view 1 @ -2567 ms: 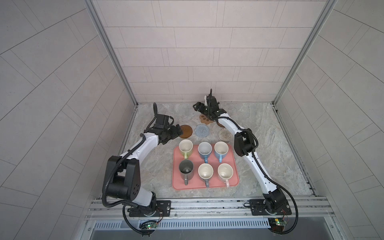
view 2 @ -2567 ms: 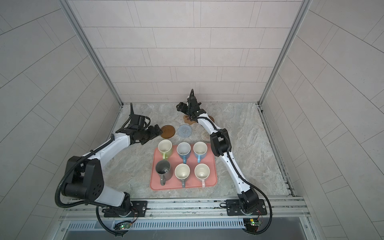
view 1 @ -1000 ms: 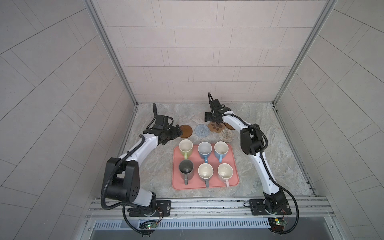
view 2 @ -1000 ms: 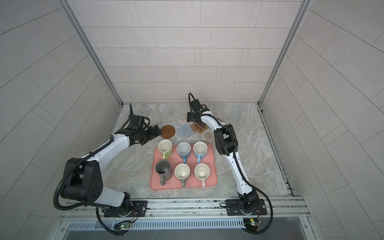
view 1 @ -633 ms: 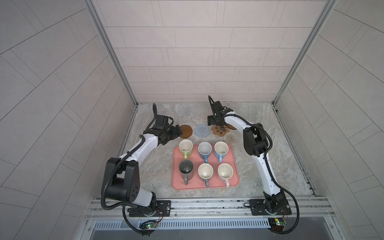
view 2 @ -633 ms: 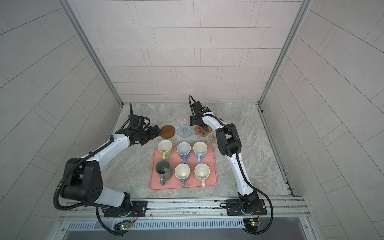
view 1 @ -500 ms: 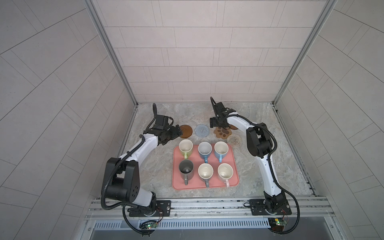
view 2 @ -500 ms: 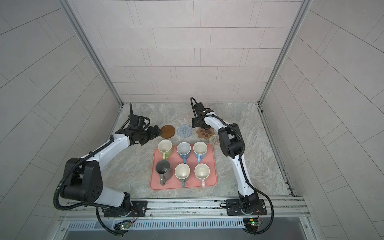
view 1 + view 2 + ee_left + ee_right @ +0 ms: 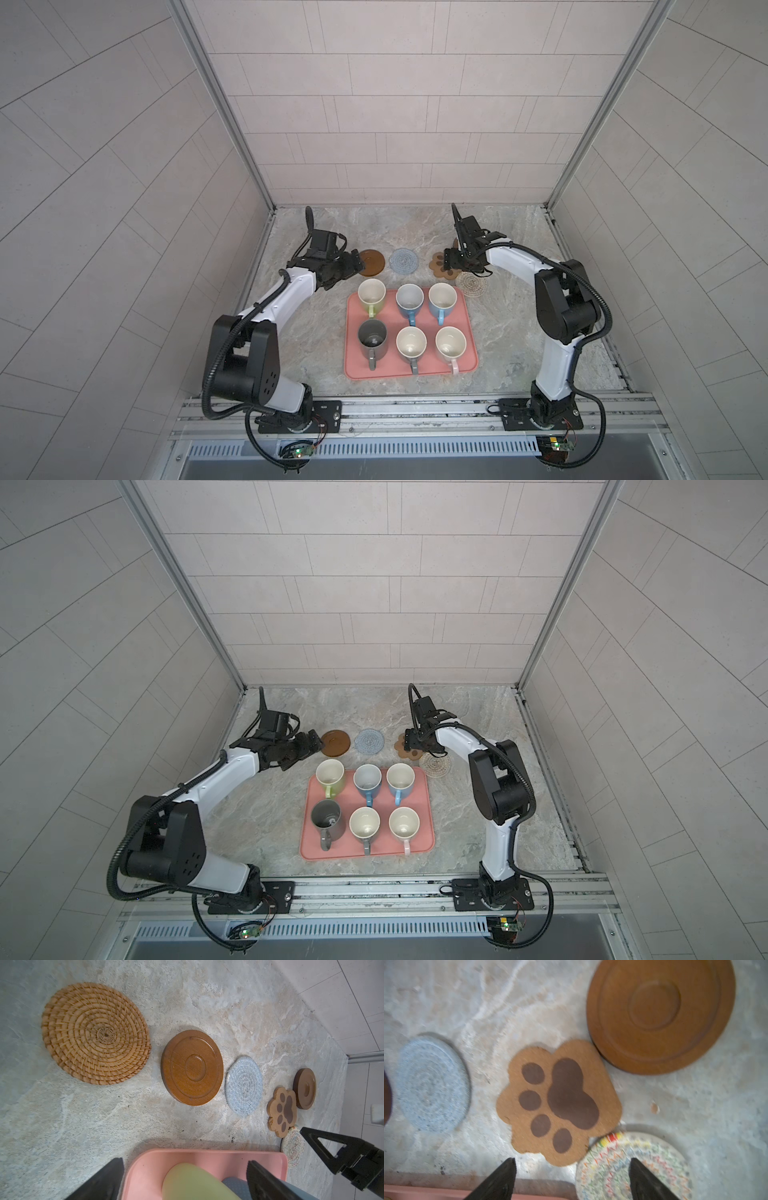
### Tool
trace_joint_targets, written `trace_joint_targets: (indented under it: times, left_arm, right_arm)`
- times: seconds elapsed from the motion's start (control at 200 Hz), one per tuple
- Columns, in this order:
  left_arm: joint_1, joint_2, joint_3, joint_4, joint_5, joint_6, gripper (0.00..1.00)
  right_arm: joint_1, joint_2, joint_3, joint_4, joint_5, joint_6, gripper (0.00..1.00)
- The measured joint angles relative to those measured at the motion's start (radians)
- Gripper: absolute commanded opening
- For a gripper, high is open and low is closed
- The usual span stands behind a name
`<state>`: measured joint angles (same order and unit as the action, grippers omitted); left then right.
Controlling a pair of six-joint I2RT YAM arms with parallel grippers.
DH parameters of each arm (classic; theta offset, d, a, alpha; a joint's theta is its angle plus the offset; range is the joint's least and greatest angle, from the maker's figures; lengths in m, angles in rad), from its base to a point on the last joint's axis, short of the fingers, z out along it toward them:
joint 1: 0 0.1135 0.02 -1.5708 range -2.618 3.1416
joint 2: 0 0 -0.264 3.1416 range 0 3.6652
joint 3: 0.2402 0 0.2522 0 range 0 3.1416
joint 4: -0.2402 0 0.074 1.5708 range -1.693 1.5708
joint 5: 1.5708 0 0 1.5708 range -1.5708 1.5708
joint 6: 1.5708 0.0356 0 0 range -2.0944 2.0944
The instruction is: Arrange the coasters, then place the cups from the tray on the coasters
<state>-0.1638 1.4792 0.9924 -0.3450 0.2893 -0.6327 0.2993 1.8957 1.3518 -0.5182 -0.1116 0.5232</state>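
In both top views the salmon tray [image 9: 432,370] [image 9: 384,852] holds several cups: light green [image 9: 372,293], two blue [image 9: 409,298], dark grey [image 9: 372,338], grey-handled [image 9: 411,344] and pink-handled [image 9: 451,344]. Behind it lie the coasters: a wooden disc [image 9: 372,262], blue-grey crochet [image 9: 403,261], the paw [image 9: 439,266] [image 9: 560,1103] and beige crochet [image 9: 471,284], whose rim the paw overlaps. The rattan mat [image 9: 95,1033] and a second wooden disc [image 9: 660,1014] show in the wrist views. My left gripper [image 9: 352,264] [image 9: 185,1167] is open beside the wooden disc, holding nothing. My right gripper [image 9: 451,261] [image 9: 572,1162] is open over the paw's near edge.
Tiled walls close in the marble tabletop [image 9: 519,332] at the back and on both sides. The coaster row sits close behind the tray's far rim. Both arm bases stand on the rail [image 9: 415,409] at the front.
The paw coaster has slid right and toward the tray, up against the beige crochet, with my right gripper moving along over it. The left arm has stayed put.
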Motion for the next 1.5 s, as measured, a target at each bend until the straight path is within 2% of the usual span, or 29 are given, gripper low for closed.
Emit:
trace_joint_targets:
  times: [0.195, 0.43, 0.62, 0.846, 1.081, 1.281, 1.501]
  left_arm:
    - [0.0, 0.0, 0.0, 0.0, 0.002, 0.0, 1.0]
    - [0.0, 0.0, 0.0, 0.001, 0.002, 0.0, 1.0]
    - [0.0, 0.0, 0.0, 0.0, 0.001, 0.0, 1.0]
    - [0.0, 0.0, 0.0, 0.0, 0.0, 0.0, 1.0]
    - [0.0, -0.006, 0.0, 0.0, -0.003, 0.0, 1.0]
    - [0.0, -0.01, 0.0, 0.003, -0.004, 0.0, 1.0]
    - [0.0, -0.01, 0.0, 0.014, -0.002, -0.005, 1.0]
  right_arm:
    - [-0.046, -0.011, -0.101, 0.052, -0.044, 0.058, 0.86]
    - [-0.096, -0.01, -0.13, 0.152, -0.065, 0.133, 0.86]
    - [-0.16, 0.015, -0.108, 0.198, -0.042, 0.152, 0.86]
    - [-0.195, 0.059, -0.037, 0.169, -0.023, 0.139, 0.86]
    - [-0.175, 0.036, -0.035, 0.134, -0.055, 0.135, 0.86]
    - [-0.094, -0.007, -0.011, 0.122, -0.124, 0.122, 0.86]
    - [-0.025, 0.04, 0.056, 0.128, -0.171, 0.109, 0.86]
